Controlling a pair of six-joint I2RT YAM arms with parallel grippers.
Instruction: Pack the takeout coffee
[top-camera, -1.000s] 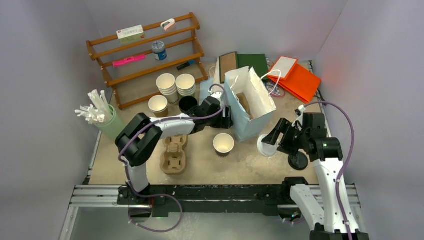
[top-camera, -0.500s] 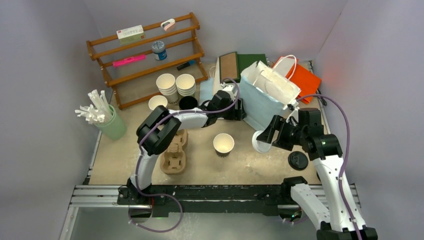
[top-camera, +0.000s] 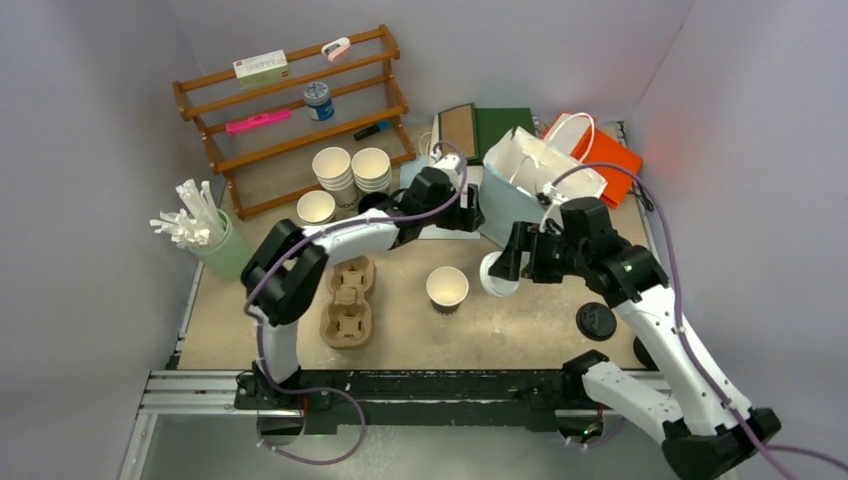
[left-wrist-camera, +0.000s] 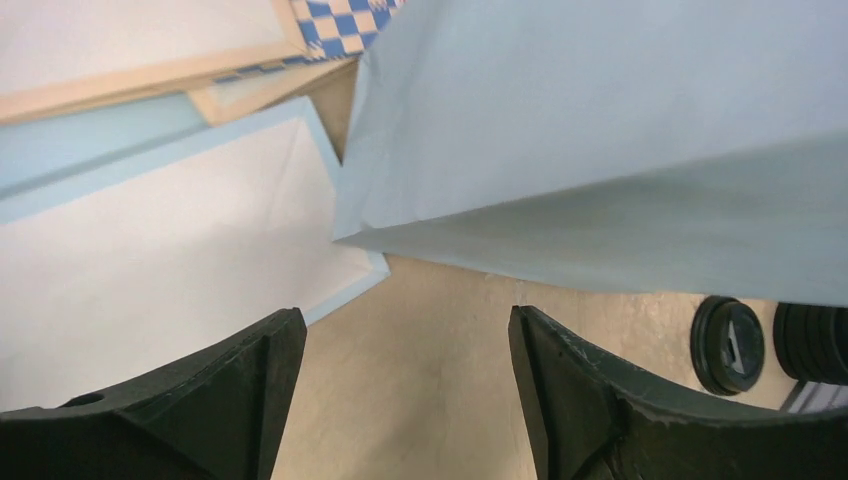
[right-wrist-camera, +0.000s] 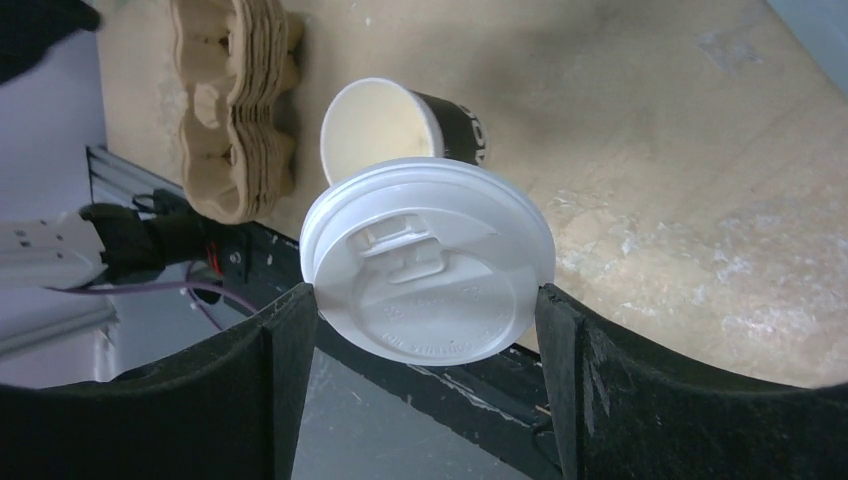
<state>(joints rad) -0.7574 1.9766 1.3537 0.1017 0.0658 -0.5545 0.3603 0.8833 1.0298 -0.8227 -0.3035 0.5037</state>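
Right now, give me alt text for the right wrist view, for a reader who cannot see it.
The right claw grips a loose white plastic lid by its sides, its top facing the camera. Beyond it on the tan table are an open empty paper cup, black outside, and a stack of cardboard cup carriers.

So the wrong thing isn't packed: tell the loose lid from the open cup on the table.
The loose lid is white plastic; the open cup has no lid and shows its cream inside. The loose lid is gripped in the right claw; the open cup stands free and upright on the table. Both are outside the blue bag.
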